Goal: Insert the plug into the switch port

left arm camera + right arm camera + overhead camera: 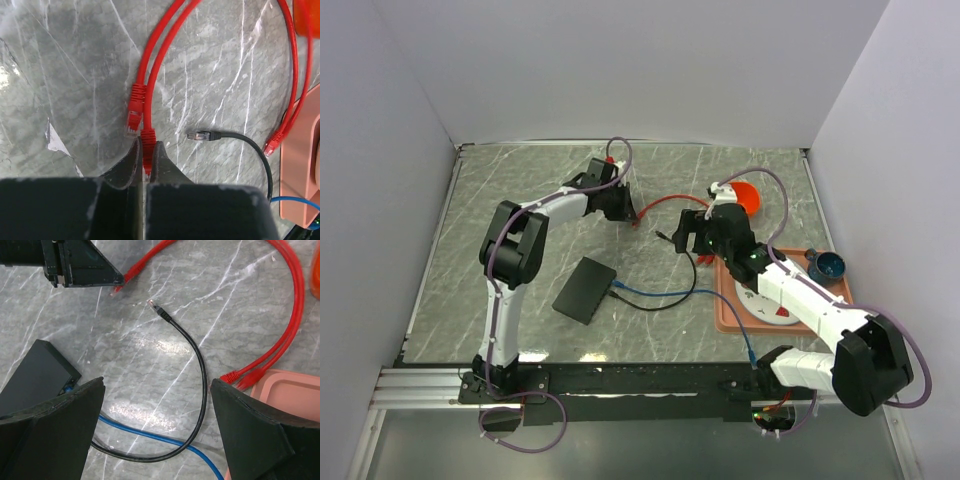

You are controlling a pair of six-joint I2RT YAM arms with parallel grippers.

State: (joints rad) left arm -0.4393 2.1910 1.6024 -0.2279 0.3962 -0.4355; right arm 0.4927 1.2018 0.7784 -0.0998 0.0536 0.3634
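- Plug: red, with a ribbed red sleeve behind it, squeezed between the fingers of the left gripper, which are pressed right onto it.
- It lies in line with the fingers. The tip points back toward the wrist and the red cable runs straight away from it over the grey marble table.
- Just to its left sits a second red plug, lying loose and nearly parallel, with a clear tip.
- A bit to the right there's a black plug on a black cable, lying flat and pointing left.
- Farther out, the right gripper hangs spread wide with nothing in it, above the black cable.
- The black box lies flat near the middle of the table, well apart from the held plug. A blue cable goes into its right edge.
- The pink tray is over on the right.
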